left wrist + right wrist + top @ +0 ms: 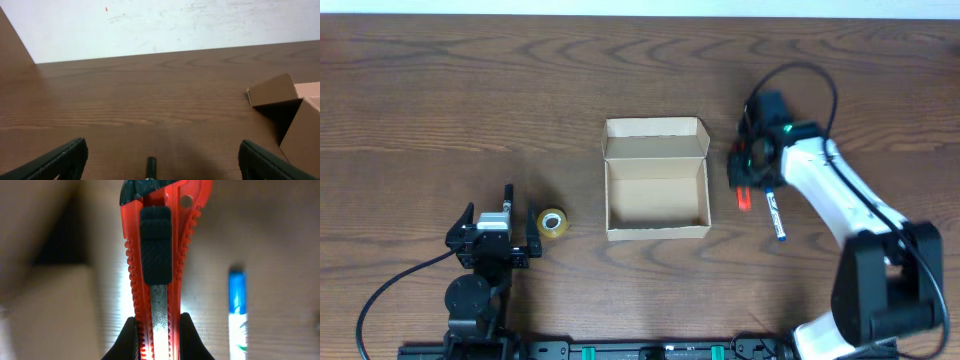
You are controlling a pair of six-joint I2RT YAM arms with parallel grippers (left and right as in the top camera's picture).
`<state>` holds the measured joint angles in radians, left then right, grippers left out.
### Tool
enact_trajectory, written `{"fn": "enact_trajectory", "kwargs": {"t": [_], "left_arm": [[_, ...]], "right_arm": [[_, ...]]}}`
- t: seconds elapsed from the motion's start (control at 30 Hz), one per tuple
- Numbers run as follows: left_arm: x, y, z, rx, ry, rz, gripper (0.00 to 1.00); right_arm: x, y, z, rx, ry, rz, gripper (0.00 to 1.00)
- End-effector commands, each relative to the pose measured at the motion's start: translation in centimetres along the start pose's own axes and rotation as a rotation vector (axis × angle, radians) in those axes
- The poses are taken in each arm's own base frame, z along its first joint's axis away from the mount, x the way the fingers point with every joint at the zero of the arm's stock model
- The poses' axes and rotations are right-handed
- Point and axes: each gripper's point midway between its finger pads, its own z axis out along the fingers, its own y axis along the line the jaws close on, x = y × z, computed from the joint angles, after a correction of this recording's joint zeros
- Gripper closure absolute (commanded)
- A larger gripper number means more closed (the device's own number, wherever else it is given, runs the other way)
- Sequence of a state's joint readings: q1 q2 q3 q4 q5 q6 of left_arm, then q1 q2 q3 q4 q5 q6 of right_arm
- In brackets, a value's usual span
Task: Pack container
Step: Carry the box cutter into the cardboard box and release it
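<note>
- The right tool (159, 336) is clamped on a red utility knife (157, 255), gripping its lower body. It hangs just off the right side of the container (655, 195).
- The left tool (161, 159) sits by the near edge, toward the left corner, with its fingers wide apart and nothing between them.
- The wooden surface (420, 100) is bare along its far edge.
- The container lies in the middle of the surface. It is empty, with the lid flap folded back on the far side.
- I'd judge the step in hand to be carrying the knife into the box. The next move calls for lifting it clear of the right wall, lining it up with the box's long side, then letting go low.
- A blue-and-white marker (775, 217) lies just right of the knife, nearer the right edge. It may be next to go in.
- A roll of tape (552, 223) rests beside the left tool, out of the way.
- The raised right wall and flaps are the only real obstacle.
</note>
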<state>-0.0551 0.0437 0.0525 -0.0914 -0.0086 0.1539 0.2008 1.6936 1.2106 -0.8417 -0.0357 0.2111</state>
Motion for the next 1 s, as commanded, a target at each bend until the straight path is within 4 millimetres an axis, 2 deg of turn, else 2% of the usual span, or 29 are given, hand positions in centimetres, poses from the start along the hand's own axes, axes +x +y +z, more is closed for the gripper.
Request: {"fn": "enact_trajectory", "kwargs": {"t": [0.0,0.07,0.23,0.3,0.43,0.57,0.63,0.73,0.97], "left_arm": [[1.8,0.2,0.3,-0.018,0.041,-0.006,0.05],[1.8,0.2,0.3,-0.018,0.041,-0.006,0.05],[1.8,0.2,0.3,-0.018,0.041,-0.006,0.05],[1.8,0.2,0.3,-0.018,0.041,-0.006,0.05],[1.8,0.2,0.3,-0.018,0.041,-0.006,0.05],[1.8,0.2,0.3,-0.018,0.041,-0.006,0.05],[1.8,0.2,0.3,-0.018,0.041,-0.006,0.05],[1.8,0.2,0.3,-0.018,0.041,-0.006,0.05],[1.8,0.2,0.3,-0.018,0.041,-0.006,0.05]], "right_arm": [[-3.0,3.2,-6.3,-0.1,-0.163,-0.151,0.99],[-2.2,5.3,-8.0,-0.136,-0.17,-0.27,0.99],[0.0,9.2,-9.6,-0.174,-0.179,-0.44,0.99],[1.2,11.2,-10.0,-0.204,-0.179,-0.566,0.99],[4.7,14.5,-10.0,-0.236,-0.146,-0.945,0.99],[8.8,14.9,-9.8,-0.211,-0.069,-1.452,0.99],[8.8,14.2,-9.6,-0.15,-0.056,-1.567,0.99],[7.5,14.1,-9.6,-0.089,-0.092,-1.568,0.99],[6.3,15.0,-8.7,-0.103,-0.13,-1.558,0.99]]}}
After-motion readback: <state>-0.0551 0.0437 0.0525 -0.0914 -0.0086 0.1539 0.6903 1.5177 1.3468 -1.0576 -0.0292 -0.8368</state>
